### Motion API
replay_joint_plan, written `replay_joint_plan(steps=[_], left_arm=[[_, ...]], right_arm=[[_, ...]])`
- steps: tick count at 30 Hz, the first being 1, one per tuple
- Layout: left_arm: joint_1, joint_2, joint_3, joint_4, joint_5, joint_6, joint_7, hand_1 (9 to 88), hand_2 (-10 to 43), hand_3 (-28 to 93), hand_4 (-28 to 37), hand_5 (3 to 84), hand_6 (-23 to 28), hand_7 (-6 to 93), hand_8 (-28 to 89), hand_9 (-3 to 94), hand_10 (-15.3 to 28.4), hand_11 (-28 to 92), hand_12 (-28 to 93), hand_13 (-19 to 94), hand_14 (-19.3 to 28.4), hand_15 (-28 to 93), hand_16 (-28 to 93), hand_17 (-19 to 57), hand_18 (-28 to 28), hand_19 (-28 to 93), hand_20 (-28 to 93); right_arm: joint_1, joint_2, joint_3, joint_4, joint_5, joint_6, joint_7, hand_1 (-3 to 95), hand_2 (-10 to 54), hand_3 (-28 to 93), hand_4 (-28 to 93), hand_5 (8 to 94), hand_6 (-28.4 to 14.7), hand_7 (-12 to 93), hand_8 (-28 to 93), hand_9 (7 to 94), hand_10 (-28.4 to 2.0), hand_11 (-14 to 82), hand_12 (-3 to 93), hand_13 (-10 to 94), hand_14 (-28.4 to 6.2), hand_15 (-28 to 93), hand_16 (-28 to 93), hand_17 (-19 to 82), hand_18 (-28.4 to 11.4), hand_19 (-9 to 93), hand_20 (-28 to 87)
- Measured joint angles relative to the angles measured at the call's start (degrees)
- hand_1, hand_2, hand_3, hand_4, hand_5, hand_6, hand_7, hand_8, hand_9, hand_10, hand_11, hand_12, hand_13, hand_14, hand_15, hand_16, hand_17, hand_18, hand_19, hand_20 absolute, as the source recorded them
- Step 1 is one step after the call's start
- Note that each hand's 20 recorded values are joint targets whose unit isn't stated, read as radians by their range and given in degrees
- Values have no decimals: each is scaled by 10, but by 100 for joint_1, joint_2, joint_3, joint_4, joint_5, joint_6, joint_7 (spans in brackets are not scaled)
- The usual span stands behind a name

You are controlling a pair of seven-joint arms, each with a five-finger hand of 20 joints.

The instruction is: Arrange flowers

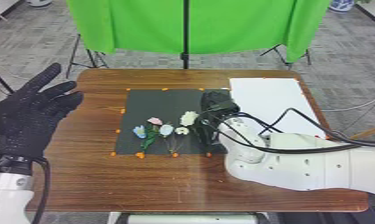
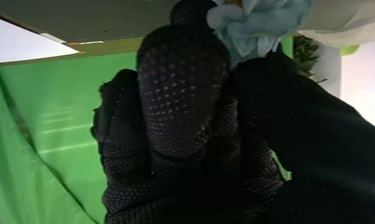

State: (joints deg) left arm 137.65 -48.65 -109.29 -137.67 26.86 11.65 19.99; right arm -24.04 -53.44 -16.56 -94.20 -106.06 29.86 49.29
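Black glove, right hand [image 1: 221, 106]: over the dark mat [image 1: 148, 105], toward its 3 o'clock; whether it is clamped on a stem or just beside one, I cannot tell.
Cream bloom [image 1: 190, 118]: at the right hand's 9 o'clock, very near; my guess at the step is picking it up or setting it straight.
Stem: best taken just below the head, with light pressure, so the petals are not crushed.
Lift: straight up first, then away toward 3 o'clock, since a sideways pull could drag the neighbours.
Pink bloom [image 1: 155, 121], blue bloom [image 1: 139, 132], pale bloom [image 1: 167, 130], small white bloom [image 1: 182, 131]: lying close together from the cream bloom's 7 to 9 o'clock; their stems run toward 6 and deserve a clear margin.
Cables [image 1: 294, 150]: at the right hand's 4 o'clock; a low wrist might brush them over the white sheet [image 1: 270, 102].
Left hand [image 1: 28, 120]: at the counter's [image 1: 139, 185] 9 o'clock, fingers apart and holding nothing.
Hidden: the cream bloom's lower stem and the place where glove might meet it.
Cut off: the bluish petals [image 2: 259, 25] by the glove in the wrist view; which bloom they belong to is unclear.
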Motion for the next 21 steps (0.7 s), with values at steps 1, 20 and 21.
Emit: replay_joint_plan(steps=[1,20,21], left_arm=[[8,0,-3,0,0,0,2,237,65,782,-218,342,87,162,-100,343,215,317,126,272,284,622,-117,-52,263,617,271],[-67,-15,-27,48,2,-5,-197,236,67,783,-218,346,89,160,-99,343,215,317,127,271,284,623,-117,-51,262,618,270],[-72,-15,-26,51,2,-5,-204,236,66,783,-218,346,89,160,-99,343,215,317,127,271,284,623,-117,-51,262,618,270]], right_arm=[[-2,-7,0,4,0,0,7,559,-95,740,-283,768,10,392,-23,926,-46,113,348,863,-1,559,230,486,-155,932,200],[-351,177,420,-151,239,-621,-76,406,-95,789,-283,659,-13,295,-64,730,-120,283,169,764,-38,639,175,427,-164,932,175],[-351,185,413,-160,236,-602,-76,400,-95,794,-283,659,-14,288,-74,726,-122,284,167,763,-38,640,174,427,-165,932,175]])
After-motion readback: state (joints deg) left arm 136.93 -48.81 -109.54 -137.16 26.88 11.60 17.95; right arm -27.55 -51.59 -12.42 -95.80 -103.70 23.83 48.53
